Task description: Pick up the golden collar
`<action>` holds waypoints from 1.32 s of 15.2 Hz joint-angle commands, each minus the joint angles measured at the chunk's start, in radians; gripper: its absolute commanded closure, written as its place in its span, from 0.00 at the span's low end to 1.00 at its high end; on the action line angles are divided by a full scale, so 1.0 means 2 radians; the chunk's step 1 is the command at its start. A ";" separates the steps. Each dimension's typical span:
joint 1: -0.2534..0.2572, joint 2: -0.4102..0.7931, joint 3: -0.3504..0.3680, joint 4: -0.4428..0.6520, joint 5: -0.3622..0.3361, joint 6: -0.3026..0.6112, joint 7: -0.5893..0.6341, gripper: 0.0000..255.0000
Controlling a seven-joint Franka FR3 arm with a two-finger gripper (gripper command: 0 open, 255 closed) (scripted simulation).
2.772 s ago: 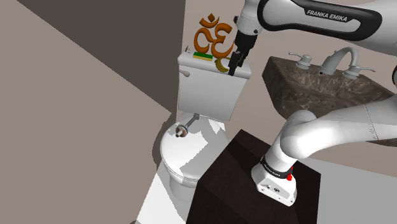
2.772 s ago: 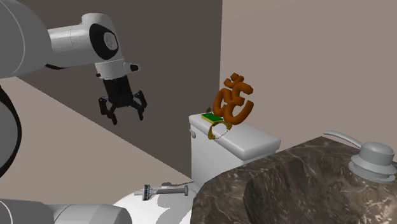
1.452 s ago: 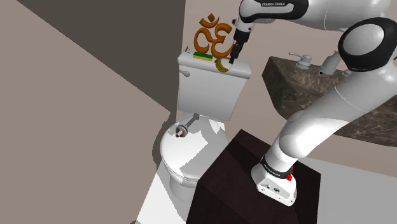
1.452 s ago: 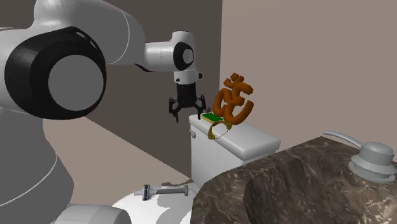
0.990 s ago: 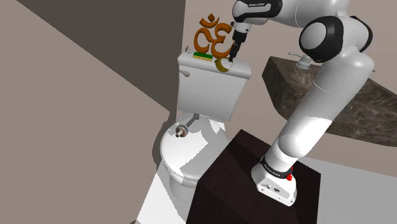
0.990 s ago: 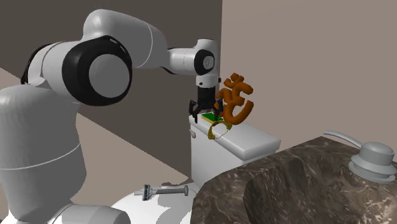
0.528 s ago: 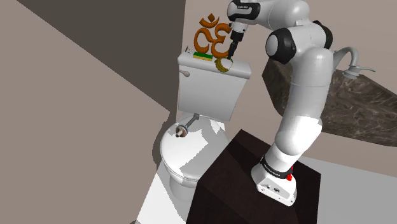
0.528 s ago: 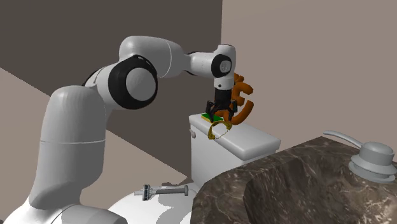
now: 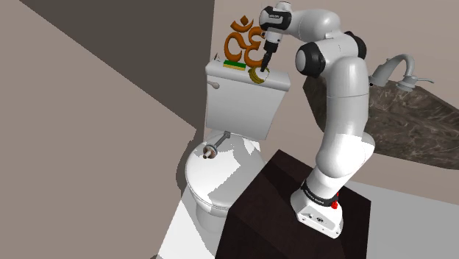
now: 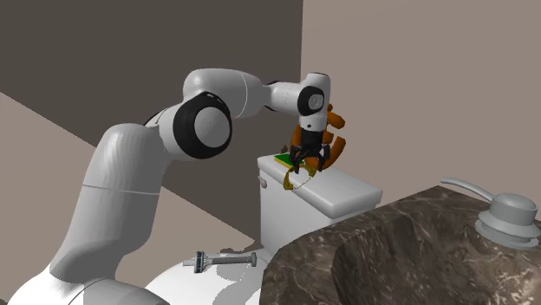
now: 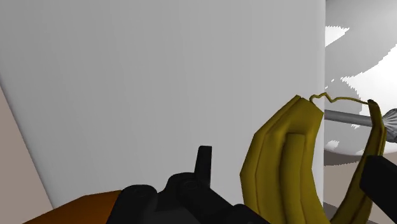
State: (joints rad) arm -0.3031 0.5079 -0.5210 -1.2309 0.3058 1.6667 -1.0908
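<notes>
Scanning the shoulder view left to right: see a white toilet bowl low down with a razor lying on top, and above it the white tank. On the tank's lid, find a flat green block at the foot of an upright orange Om-shaped ornament. Then find the golden collar at the lid's front edge, just beside the green block on that view's right. Spot the gripper pointing down directly over the collar, on a white arm arching up from the dark stand. Further right, note a marbled brown counter with a grey faucet. Same layout confirmed from the second exterior view: razor lowest and leftmost, then the tank. Up top, see the collar poking partly past the lid's edge and the gripper in front of the ornament; counter at that view's right. From the wrist view, read the fingers as spread apart, straddling the collar's thick yellow band. Can't confirm any pad touching the band, so not calling it grasped. Also catch an orange edge of the ornament beside one finger and the razor's handle beyond the collar, below the tank.
</notes>
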 commanded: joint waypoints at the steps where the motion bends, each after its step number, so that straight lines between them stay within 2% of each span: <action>1: 0.003 -0.002 0.000 -0.016 0.000 0.014 -0.002 0.00; 4: 0.005 -0.003 0.000 -0.028 0.000 0.025 -0.004 0.00; 5: 0.005 -0.003 0.000 -0.028 0.000 0.025 -0.003 1.00; 14: 0.005 -0.002 0.000 -0.028 0.000 0.025 -0.004 1.00; 20: -0.004 0.002 0.000 0.020 0.001 -0.018 0.001 1.00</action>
State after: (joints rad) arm -0.3088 0.5085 -0.5221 -1.2091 0.3060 1.6467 -1.0911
